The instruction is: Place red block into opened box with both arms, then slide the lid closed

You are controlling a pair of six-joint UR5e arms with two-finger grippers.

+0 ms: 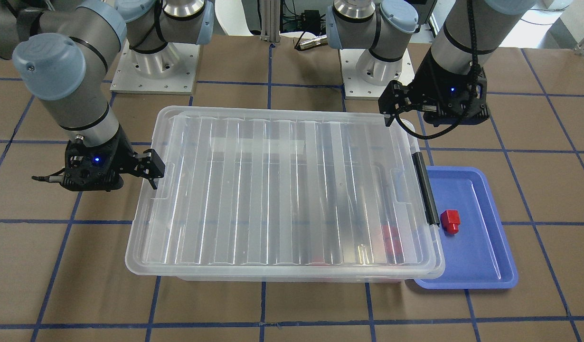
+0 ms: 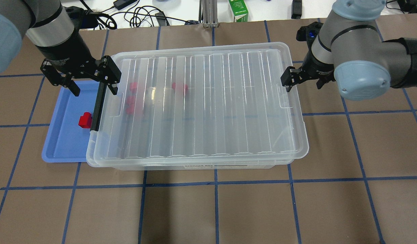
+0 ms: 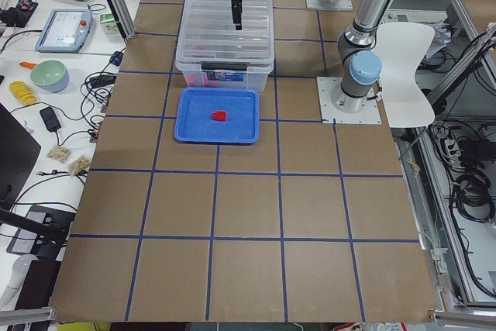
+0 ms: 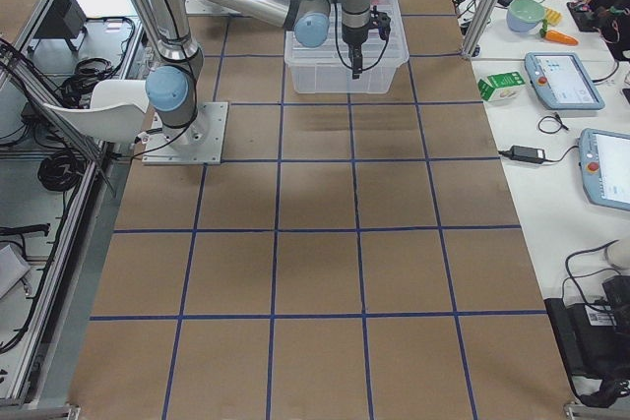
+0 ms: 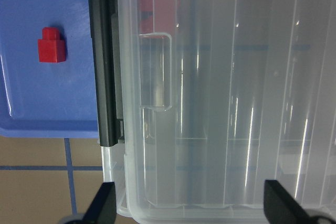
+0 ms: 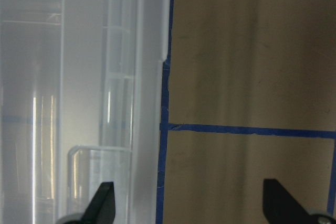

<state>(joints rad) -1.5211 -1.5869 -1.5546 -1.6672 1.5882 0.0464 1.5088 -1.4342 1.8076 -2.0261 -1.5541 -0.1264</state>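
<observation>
Closest to you, the lid (image 2: 208, 101) lies across the box (image 2: 215, 166), covering nearly all of it. At the left of the frame you see the red block (image 2: 85, 120) on the blue tray (image 2: 61, 145), outside the box. Higher up, the left claw (image 2: 94, 90) hangs spread wide, empty. At upper right, the right claw (image 2: 303, 87) gapes too, holding nothing, beside the lid's end.

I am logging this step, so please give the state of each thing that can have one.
box: covered, other red pieces inside
lid: lying on the box, slightly askew
red block: loose in the blue tray
left gripper: open, empty
right gripper: open, empty
</observation>
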